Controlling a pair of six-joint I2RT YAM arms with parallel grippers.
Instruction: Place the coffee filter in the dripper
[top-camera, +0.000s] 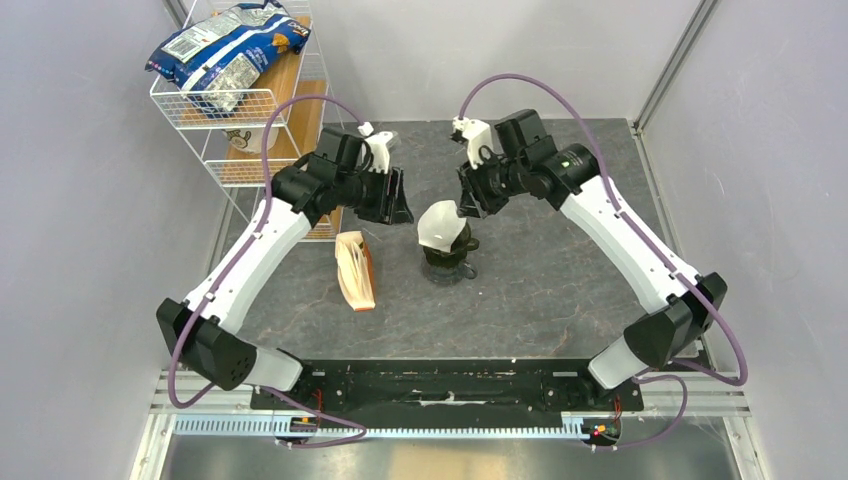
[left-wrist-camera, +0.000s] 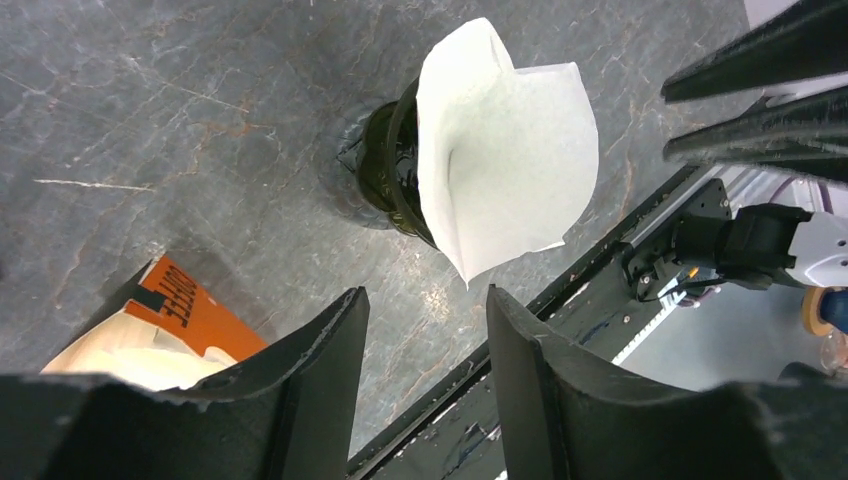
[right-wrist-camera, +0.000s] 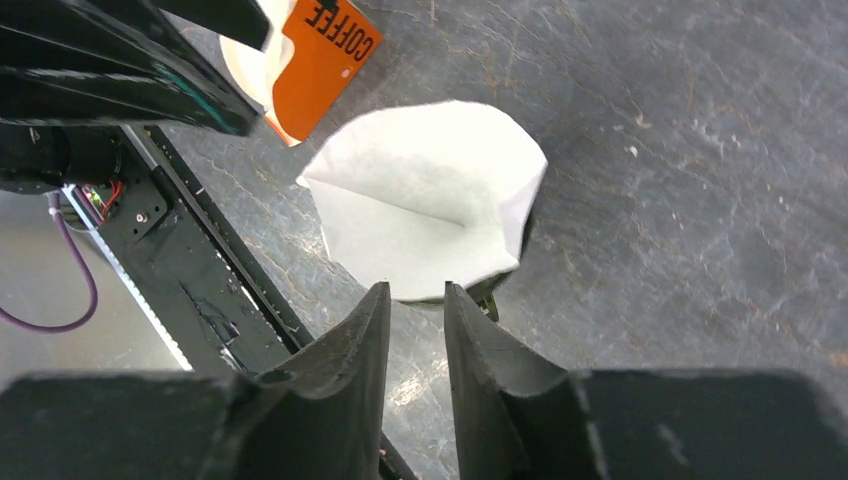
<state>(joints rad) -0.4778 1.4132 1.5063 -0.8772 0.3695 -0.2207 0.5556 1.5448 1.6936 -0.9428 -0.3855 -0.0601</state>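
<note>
The white coffee filter (top-camera: 443, 225) stands opened out in the dark olive dripper (top-camera: 445, 258) at the middle of the table, its paper rising well above the rim. In the left wrist view the filter (left-wrist-camera: 510, 170) flares from the dripper (left-wrist-camera: 385, 165). My left gripper (top-camera: 400, 195) hovers just left of it, open and empty (left-wrist-camera: 425, 295). My right gripper (top-camera: 468, 195) hovers just right of it, its jaws a narrow gap apart with nothing between them (right-wrist-camera: 416, 290), their tips just short of the filter (right-wrist-camera: 420, 210). No finger touches the paper.
The tan, orange-edged packet of filters (top-camera: 356, 270) lies left of the dripper, under my left arm. A white wire rack (top-camera: 240, 100) with a blue bag on top stands at the back left. The black base rail (top-camera: 450, 385) runs along the near edge.
</note>
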